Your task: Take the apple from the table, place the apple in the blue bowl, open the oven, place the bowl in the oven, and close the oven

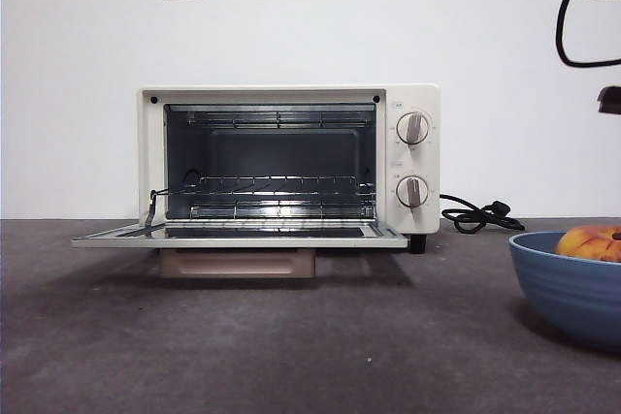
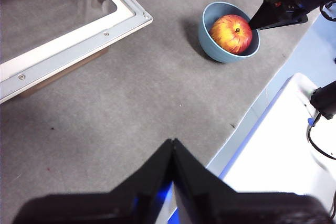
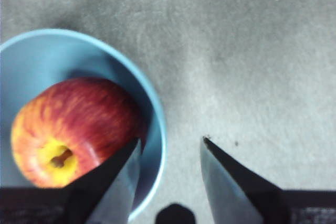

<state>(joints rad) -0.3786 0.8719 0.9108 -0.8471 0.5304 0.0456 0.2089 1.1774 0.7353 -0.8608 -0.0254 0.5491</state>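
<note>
Right wrist view — jaws astride blue bowl (image 3: pixel 157 129) rim, apple (image 3: pixel 73 129) inside

Even, bright light; soft shadow under the oven (image 1: pixel 289 167) door; right wrist view blurred around the apple (image 3: pixel 73 129).

Apple (image 3: pixel 73 129) (red and yellow) in the blue bowl (image 3: pixel 155 124), rim between the parted right claw (image 3: pixel 170 148) jaws.
</note>
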